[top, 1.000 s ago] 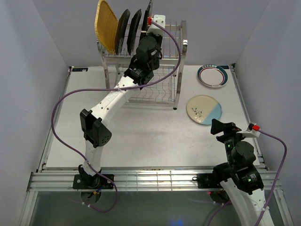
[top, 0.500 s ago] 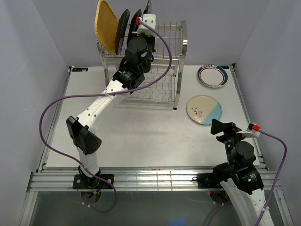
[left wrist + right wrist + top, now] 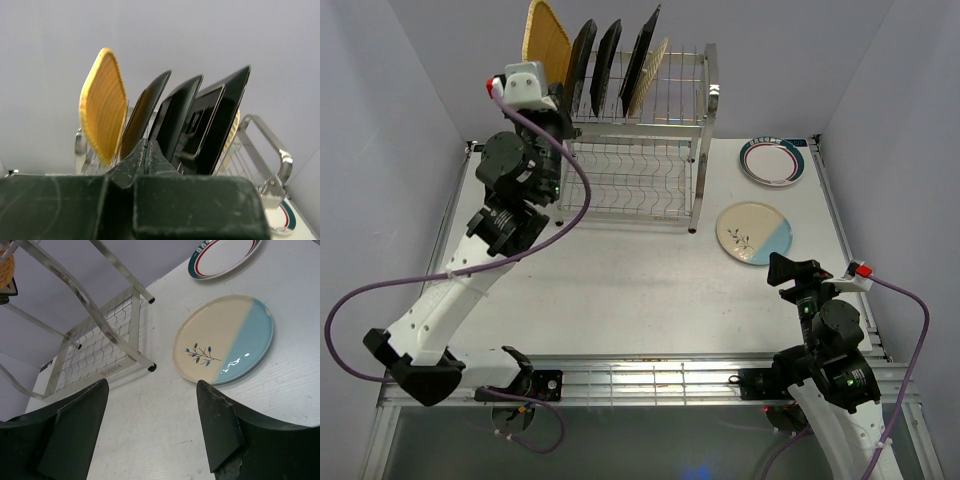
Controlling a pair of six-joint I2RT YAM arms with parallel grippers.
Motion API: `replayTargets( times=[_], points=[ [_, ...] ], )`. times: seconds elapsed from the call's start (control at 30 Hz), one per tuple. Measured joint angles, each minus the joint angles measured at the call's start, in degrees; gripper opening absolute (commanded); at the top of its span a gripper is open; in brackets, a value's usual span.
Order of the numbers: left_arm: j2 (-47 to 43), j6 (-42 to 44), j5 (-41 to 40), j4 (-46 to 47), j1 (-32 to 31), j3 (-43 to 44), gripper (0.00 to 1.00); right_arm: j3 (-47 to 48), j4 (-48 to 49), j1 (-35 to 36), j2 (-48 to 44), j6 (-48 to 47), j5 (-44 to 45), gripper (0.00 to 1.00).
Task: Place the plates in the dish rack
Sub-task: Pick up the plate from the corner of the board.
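Top: five plates were seen slotted upright in the upper tier of the dish rack (image 3: 708, 100), with the woven plate (image 3: 545, 45) at its left end. The cream-blue plate (image 3: 755, 232) and teal-rimmed plate (image 3: 772, 160) were seen flat on the table (image 3: 640, 290), right of the rack.
Left wrist: the left pincer (image 3: 147, 152) was seen closed, empty, facing the racked plates.
Right wrist: the right pincer (image 3: 151, 385) was held open, empty, facing the cream-blue plate.

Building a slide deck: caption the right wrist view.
Open right gripper faces the cream-blue plate lying flat beside the rack, teal-rimmed plate beyond.
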Motion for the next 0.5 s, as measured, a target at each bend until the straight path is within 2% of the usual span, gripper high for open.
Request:
replayTargets(
  times=[0.1, 0.17, 0.43, 0.5],
  points=[
    [-6.3, -1.2, 0.5, 1.0, 0.0, -8.2, 0.09, -0.3, 0.4, 0.0, 0.0, 0.0, -0.2, 0.77],
    [-9.7, -2.0, 1.0, 2.2, 0.0, -13.3, 0.17, -0.9, 1.0, 0.0, 0.0, 0.2, -0.5, 0.83],
    [-22.0, -6.0, 2.5, 5.3, 0.0, -32.1, 0.26, -4.3, 3.5, 0.0, -0.1, 2.4, -1.7, 0.91],
    [-24.2, -6.9, 3.2, 7.4, 0.0, -36.7, 0.34, -5.8, 4.7, 0.0, 0.2, 3.7, -1.7, 0.92]
  ],
)
